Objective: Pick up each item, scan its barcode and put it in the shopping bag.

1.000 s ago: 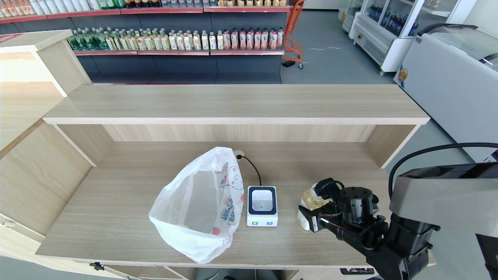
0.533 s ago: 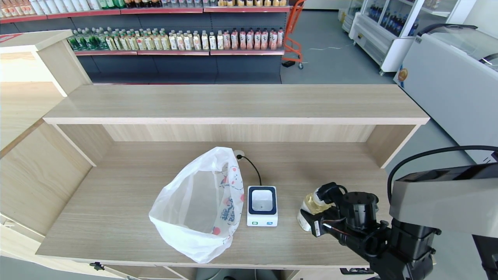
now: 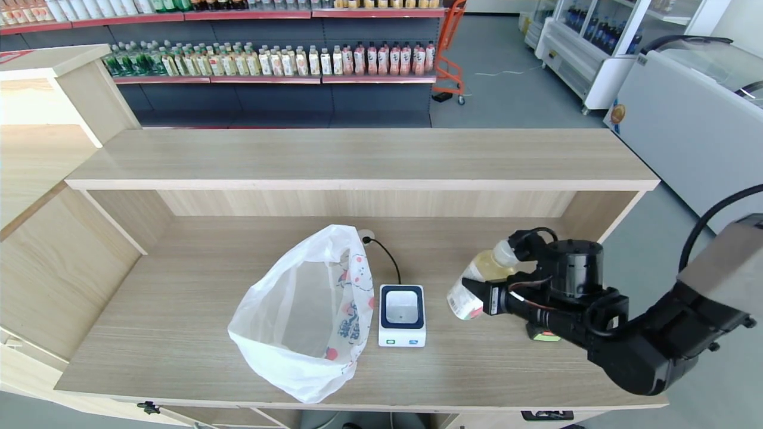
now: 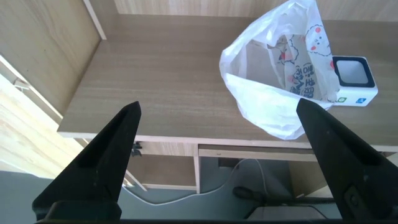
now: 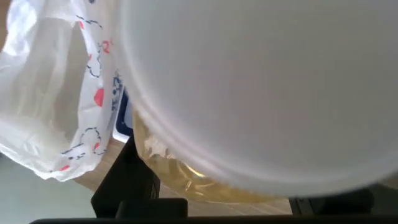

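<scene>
My right hand point(image 3: 503, 271), clamped on the bottle point(image 3: 475, 285), has lifted it off the surface point(image 3: 179, 286) and tilted it, just right of the scanner point(image 3: 402, 314); I'd scan next

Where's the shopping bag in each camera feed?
Head view: shopping bag on the counter, left of the scanner.
Left wrist view: on the counter, beside the scanner.
Right wrist view: behind the held bottle, blue scanner edge alongside.
Shared landmark: the scanner.
</scene>
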